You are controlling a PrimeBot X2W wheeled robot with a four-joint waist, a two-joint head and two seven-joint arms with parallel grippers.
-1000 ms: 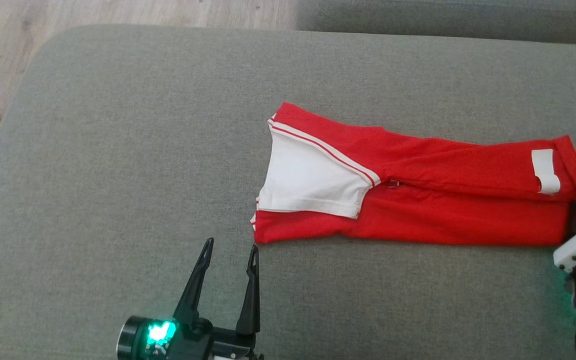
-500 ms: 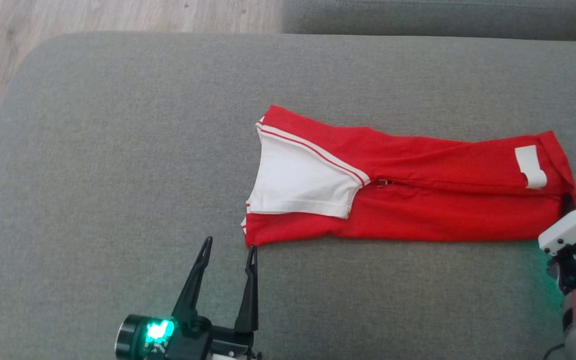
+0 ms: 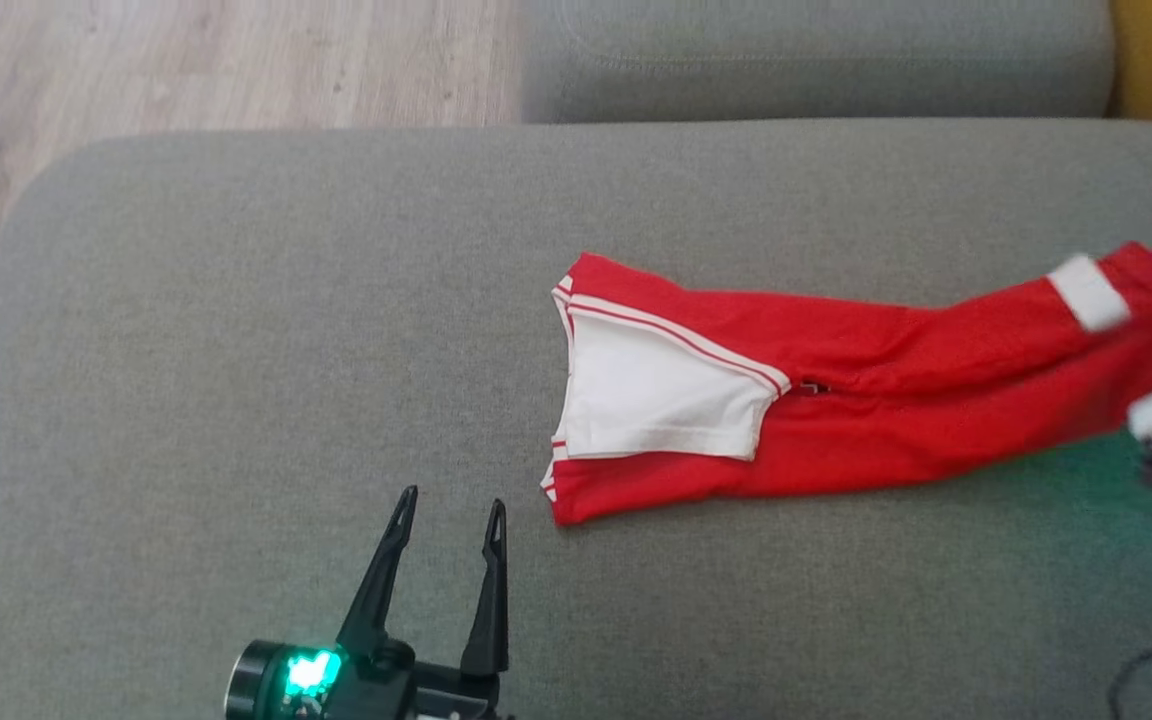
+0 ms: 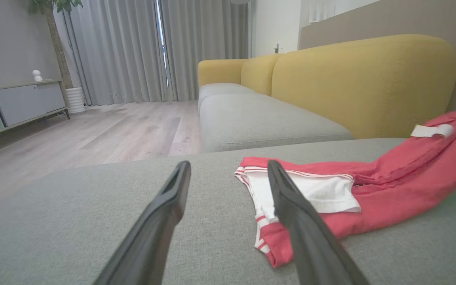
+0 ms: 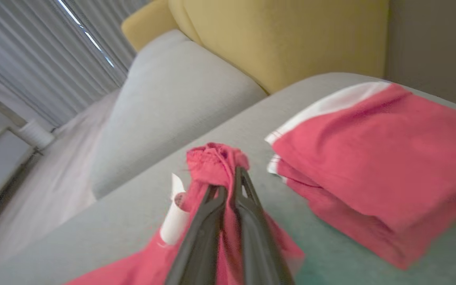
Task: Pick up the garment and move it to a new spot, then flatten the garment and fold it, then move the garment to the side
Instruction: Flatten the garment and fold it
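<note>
Two red garments on the grey cushion point(image 3: 236, 350), two grippers, one white tag point(image 3: 1086, 292). I count the long garment point(image 3: 836, 420) as the task one. The second is a folded red stack with white trim point(image 5: 370, 158), sitting just right of the right gripper in the right wrist view.

Long axis of the garment runs left to right across the cushion, tilting slightly far at the right. Its end with the white panel point(image 3: 656, 400) and striped edging points left and lies flat. The tag end points right and is raised off the cushion.

Right gripper point(image 5: 230, 184) is clamped on that raised end, fingers together with a red bunch of cloth poking out past the tips. The tag hangs just left of the fingers there.

Left gripper point(image 3: 452, 497) has its fingers apart and holds nothing. It hovers over bare cushion, near and just left of the garment's left end, not touching it.

Behind I see a second grey cushion point(image 3: 816, 60) and a yellow backrest point(image 4: 362, 79).
</note>
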